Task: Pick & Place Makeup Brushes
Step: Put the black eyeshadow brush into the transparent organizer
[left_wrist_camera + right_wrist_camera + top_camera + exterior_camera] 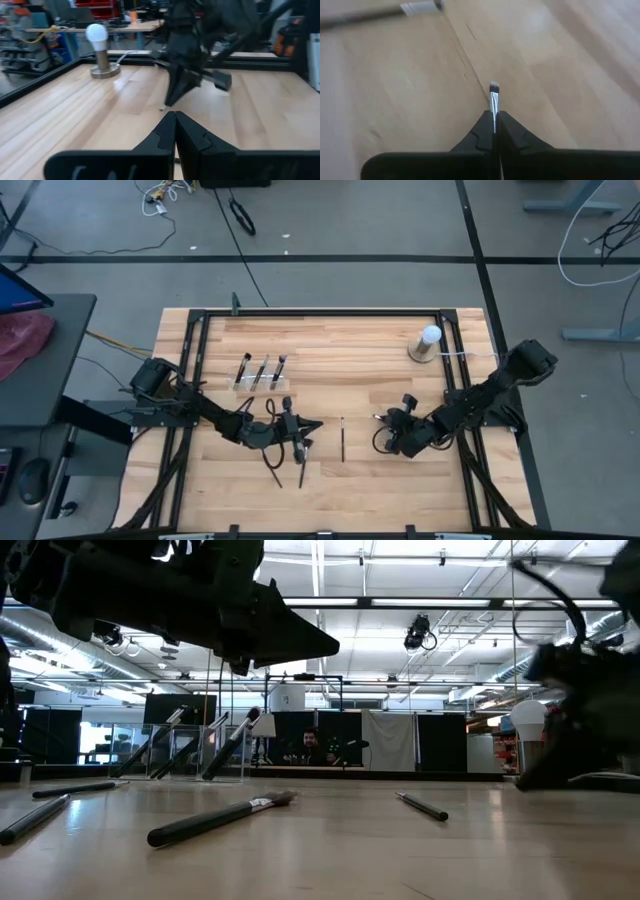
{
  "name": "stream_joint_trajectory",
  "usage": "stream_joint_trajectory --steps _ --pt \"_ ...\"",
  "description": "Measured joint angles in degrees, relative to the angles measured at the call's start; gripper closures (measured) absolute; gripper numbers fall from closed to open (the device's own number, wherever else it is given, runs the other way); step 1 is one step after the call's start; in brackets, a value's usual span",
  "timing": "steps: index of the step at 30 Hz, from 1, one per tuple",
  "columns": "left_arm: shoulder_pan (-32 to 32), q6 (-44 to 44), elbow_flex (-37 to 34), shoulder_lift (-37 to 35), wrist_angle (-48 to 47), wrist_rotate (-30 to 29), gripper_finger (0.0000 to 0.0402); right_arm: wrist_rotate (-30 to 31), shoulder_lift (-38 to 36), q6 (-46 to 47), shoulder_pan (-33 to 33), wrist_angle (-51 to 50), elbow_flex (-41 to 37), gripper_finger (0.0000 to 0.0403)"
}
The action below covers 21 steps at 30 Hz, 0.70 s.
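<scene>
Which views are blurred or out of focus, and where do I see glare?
Low view: the near brush is soft, and ceiling lights glare. Right wrist view: the right gripper is sharp, the far brush blurred. High view: even light, sharp.

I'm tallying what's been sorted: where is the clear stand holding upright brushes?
In the high view the clear stand sits left of the table's centre, just behind the left gripper, holding three black makeup brushes.

No text, label, brand, number or sign can be read anywhere.
</scene>
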Motion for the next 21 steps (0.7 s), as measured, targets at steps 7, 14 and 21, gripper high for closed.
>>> stream_joint_trajectory --steps 7,14,21 --pt "1.2 0.3 0.0 0.0 0.0 4.9 0.0388 1.8 -2.8 -20.1 -2.5 23.5 0.3 0.0394" --pt "4.0 7.1 0.0 0.0 4.7 19.4 0.0386 -8.0 -2.9 -41.4 -2.7 52.8 0.4 0.0394" --pt "5.1 17.8 4.5 0.1 10.2 29.1 0.0309 -25.6 -2.9 -44.4 -4.2 63.1 0.5 0.0394"
